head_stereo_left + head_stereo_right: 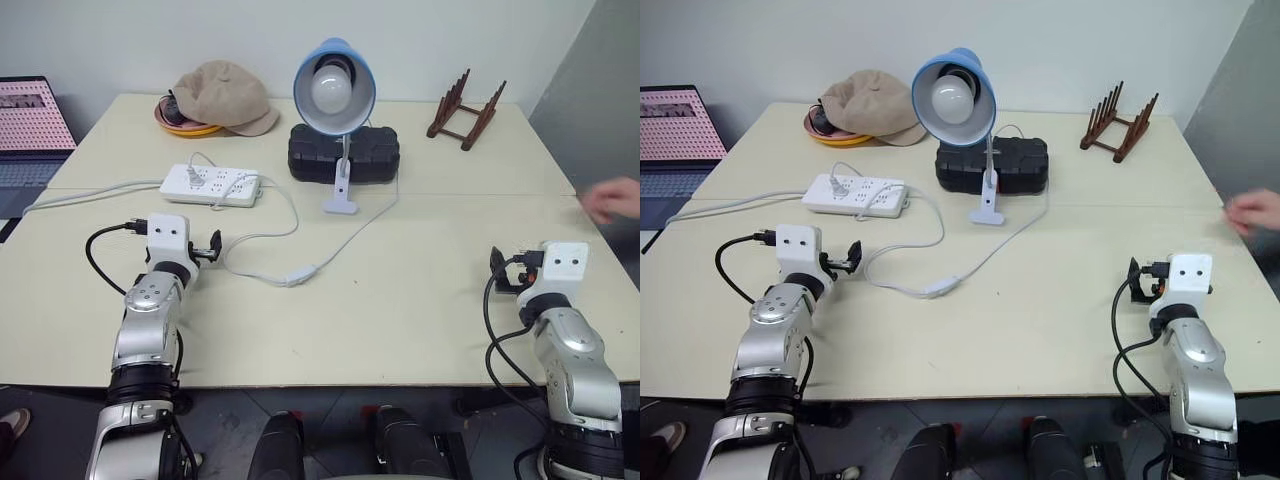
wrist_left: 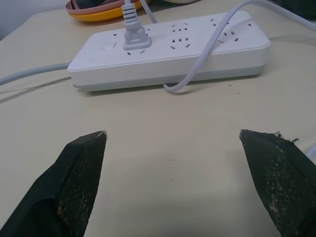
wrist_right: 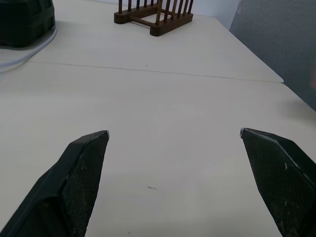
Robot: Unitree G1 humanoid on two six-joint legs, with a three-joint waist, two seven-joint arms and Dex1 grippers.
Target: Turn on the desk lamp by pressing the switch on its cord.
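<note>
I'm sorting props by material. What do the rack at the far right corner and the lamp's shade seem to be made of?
The rack: dark brown wood, by its reddish tone and turned pegs. The desk lamp has a light-blue shade, smooth and glossy: painted metal or plastic, can't tell which.

Both arms reach forward, low and roughly level, set well apart. The left gripper [image 2: 173, 143] stands with its two black fingers [image 2: 79, 177] spread wide — nothing between them. The right gripper [image 3: 173, 138] matches it (fingers [image 3: 81, 173] splayed just as far), empty too. Each wrist seems straight, though its roll is hard to judge from above.
</note>
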